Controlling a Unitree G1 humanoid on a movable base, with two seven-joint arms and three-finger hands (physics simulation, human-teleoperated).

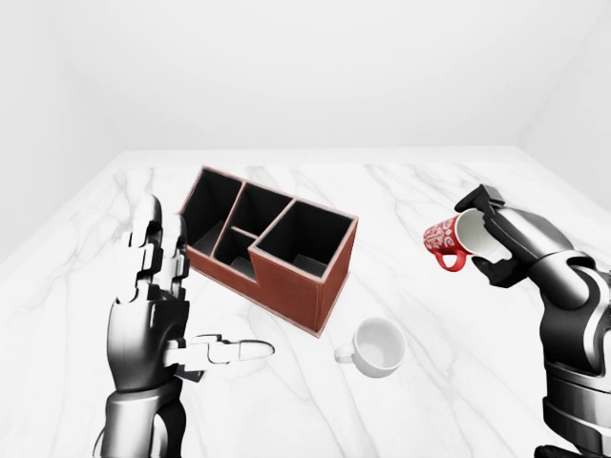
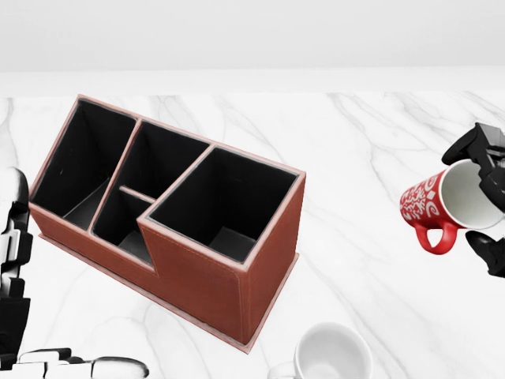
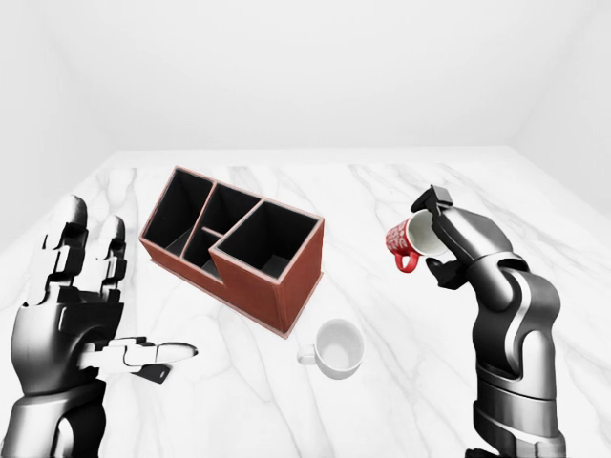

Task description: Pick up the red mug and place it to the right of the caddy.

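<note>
Aloft, red mug [image 2: 430, 207] with white swirls, white inside, tipped sideways, grasped by right robot hand [image 2: 488, 197], left robot hand [image 1: 162, 296] released

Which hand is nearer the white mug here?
Right. The open left hand is well above the table, off to the left of the white mug; the right hand holds the red mug up, to its right.

The red mug [image 2: 430, 207] is showing a white swirling pattern on its outside and a white inside. The caddy [image 2: 207, 251] is wearing reddish-brown walls with paler edging and black compartments. The white mug [image 1: 378, 346] is lying plain. The table [image 1: 420, 191] is showing white marble with grey veins. Both hands are gleaming silver and black, possibly with white fingertips.
</note>
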